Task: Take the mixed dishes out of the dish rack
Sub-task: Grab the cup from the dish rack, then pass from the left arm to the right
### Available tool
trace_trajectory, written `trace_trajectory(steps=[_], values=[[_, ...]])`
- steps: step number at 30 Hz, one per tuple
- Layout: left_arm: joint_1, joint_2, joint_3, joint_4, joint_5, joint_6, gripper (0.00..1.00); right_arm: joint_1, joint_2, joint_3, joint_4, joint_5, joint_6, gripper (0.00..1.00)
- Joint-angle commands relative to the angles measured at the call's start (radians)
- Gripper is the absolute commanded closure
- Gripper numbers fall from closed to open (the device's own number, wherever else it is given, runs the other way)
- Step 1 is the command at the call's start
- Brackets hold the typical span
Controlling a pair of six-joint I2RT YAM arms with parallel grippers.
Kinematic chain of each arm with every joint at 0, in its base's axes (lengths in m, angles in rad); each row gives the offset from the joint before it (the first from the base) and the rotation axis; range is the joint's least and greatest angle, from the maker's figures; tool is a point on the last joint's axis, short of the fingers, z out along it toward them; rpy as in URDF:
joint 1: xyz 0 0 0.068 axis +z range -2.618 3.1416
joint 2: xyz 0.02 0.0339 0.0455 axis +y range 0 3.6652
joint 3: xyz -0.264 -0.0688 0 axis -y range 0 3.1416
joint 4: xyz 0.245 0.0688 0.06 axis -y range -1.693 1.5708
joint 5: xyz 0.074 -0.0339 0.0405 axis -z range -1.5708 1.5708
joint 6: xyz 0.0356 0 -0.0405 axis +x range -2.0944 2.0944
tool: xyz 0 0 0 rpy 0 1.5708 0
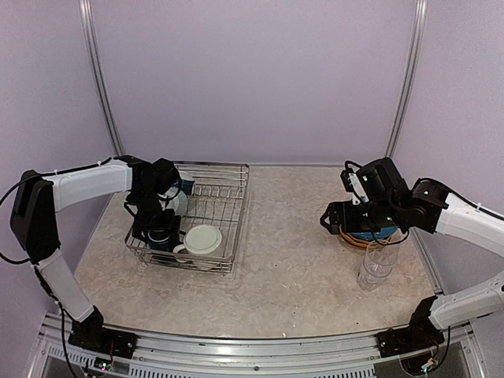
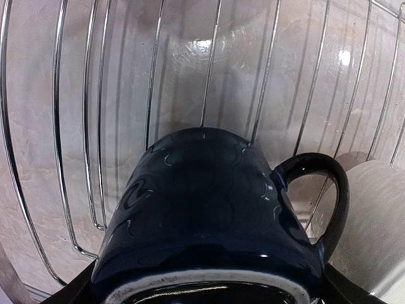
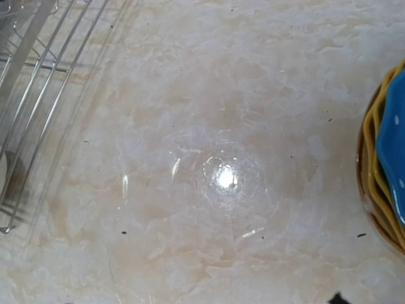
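Overhead, top ext. view: dish rack (image 1: 236, 169) sits left of centre on table (image 1: 291, 268), long axis near-to-far. L gripper (image 1: 157, 228) is down inside the rack's near-left corner, on the navy mug (image 1: 161, 239). Cream mug (image 1: 203, 239) is just beside it to the right. A bowl (image 1: 179, 202) w/ white inside is behind it, partly hidden by the arm. R gripper (image 1: 337, 217) hangs well apart from the rack, next to the plate stack (image 1: 370, 234). Its jaws are open. Clear glasses (image 1: 378, 264) stand just nearer. Open table lies between rack and plates.

L wrist view: navy mug (image 2: 202, 209) fills the frame, base toward cam., rim pointing away, handle (image 2: 323, 196) to the right. Dark fingers (image 2: 69, 294) clamp both sides at the base. Rack wires are behind; cream mug (image 2: 380, 221) is near the handle.

R wrist view: bare table (image 3: 221, 177); dish rack (image 3: 22, 54) at left edge, plate stack (image 3: 386, 152) at right edge.
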Motion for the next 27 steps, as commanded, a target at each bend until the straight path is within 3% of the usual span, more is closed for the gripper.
trace_trajectory(steps=[1,7,13,20,24,27], values=[[-0.011,0.005,0.001,0.004,-0.028,0.002,0.23,-0.007,0.010,-0.003,0.015,-0.010,0.009,0.16],[-0.011,-0.043,0.037,-0.024,-0.062,0.002,0.34,-0.007,0.012,0.001,0.020,-0.009,0.008,0.17],[0.002,-0.119,0.076,-0.015,-0.004,0.015,0.53,-0.008,0.016,0.009,0.012,0.004,0.007,0.16],[0.039,-0.210,0.174,-0.047,0.037,0.033,0.60,-0.008,0.024,0.005,0.044,-0.001,0.016,0.16],[0.066,-0.260,0.219,-0.016,0.161,0.039,0.62,-0.007,0.029,-0.001,0.081,-0.014,0.013,0.16],[0.094,-0.294,0.209,0.084,0.339,0.018,0.62,-0.007,0.047,0.006,0.111,-0.046,0.004,0.16]])
